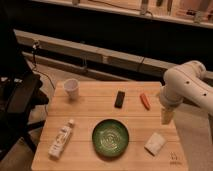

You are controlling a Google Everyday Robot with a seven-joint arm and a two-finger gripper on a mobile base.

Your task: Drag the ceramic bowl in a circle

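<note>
I'm hovering the pale gripper [166, 116] over the wooden table's [100, 107] right edge, its grip state I cannot tell; the glossy green ceramic bowl [110, 138] is sitting front-centre, to the gripper's left.

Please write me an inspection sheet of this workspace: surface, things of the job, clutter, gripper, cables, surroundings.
Surface: wooden table, light planks.
Job's things: ceramic bowl, upright, front middle, nothing touching it.
Clutter: white cup back left; black object and orange object at back; white bottle lying front left; white packet right of bowl.
Grippers: gripper near the table's right edge, apart from the bowl.
Cables: black cable, floor, back left.
Surroundings: black chair left; low ledge behind.
</note>
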